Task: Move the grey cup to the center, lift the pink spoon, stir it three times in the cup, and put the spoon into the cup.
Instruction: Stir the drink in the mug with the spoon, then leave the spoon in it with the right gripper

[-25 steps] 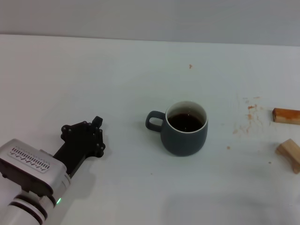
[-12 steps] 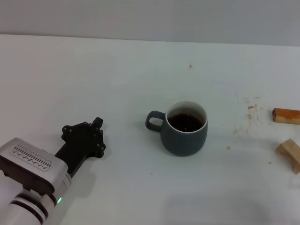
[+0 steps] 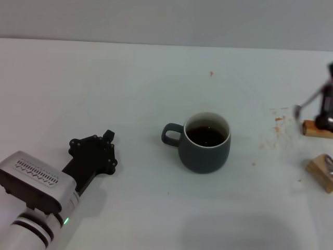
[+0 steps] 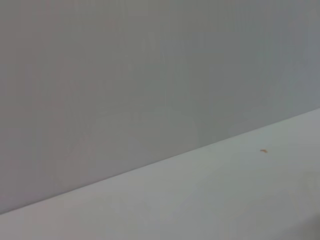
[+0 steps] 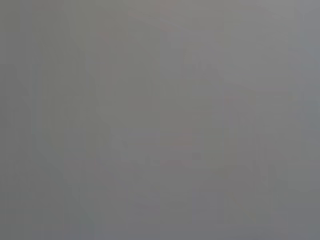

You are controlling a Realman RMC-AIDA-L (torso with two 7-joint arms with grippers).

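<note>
The grey cup (image 3: 205,142) stands near the middle of the white table (image 3: 130,83), handle to the left, with dark liquid inside. My right gripper (image 3: 327,107) shows only at the right edge of the head view, above the wooden blocks. It holds the pink spoon (image 3: 307,102) in the air, the spoon's small metal bowl pointing left, well right of the cup. My left gripper (image 3: 99,151) rests low on the table left of the cup, apart from it. The wrist views show neither cup nor spoon.
Two tan wooden blocks lie at the right edge, one orange-brown (image 3: 315,129) and one paler (image 3: 321,172). Brown stains (image 3: 273,133) mark the table between them and the cup. The left wrist view shows only the wall and the table's far edge (image 4: 200,150).
My right gripper has come into the head view at the right edge, holding the spoon. The cup and the left arm have not moved.
</note>
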